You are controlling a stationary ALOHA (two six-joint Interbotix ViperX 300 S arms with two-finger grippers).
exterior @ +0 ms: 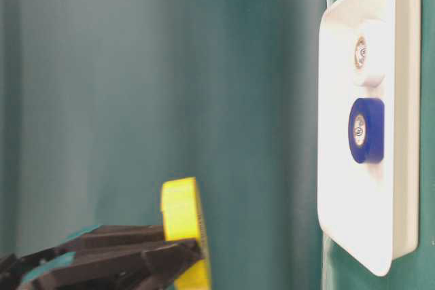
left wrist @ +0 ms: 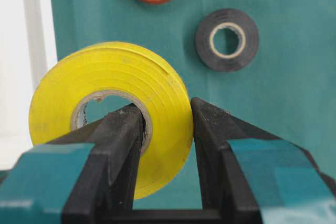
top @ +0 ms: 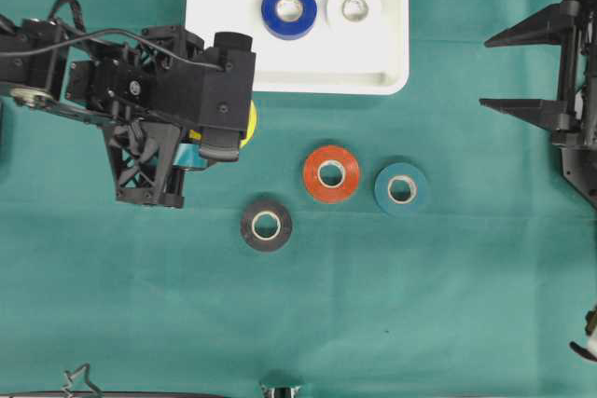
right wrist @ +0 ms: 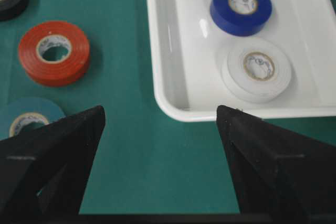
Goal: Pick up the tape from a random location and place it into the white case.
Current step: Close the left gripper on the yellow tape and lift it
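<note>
My left gripper [left wrist: 167, 107] is shut on a yellow tape roll [left wrist: 105, 98], one finger through its core and the other on its outer wall. It holds the roll roughly flat above the green cloth, just short of the front left edge of the white case [top: 308, 67]. From overhead, only a sliver of the yellow roll [top: 249, 124] shows beside the wrist. Inside the case lie a blue roll [top: 288, 10] and a white roll [top: 354, 8]. My right gripper [top: 483, 73] stands open at the right edge, holding nothing.
On the cloth in front of the case lie an orange roll [top: 331, 174], a teal roll [top: 401, 187] and a black roll [top: 266, 225]. The left arm's body [top: 140, 90] covers the area left of the case.
</note>
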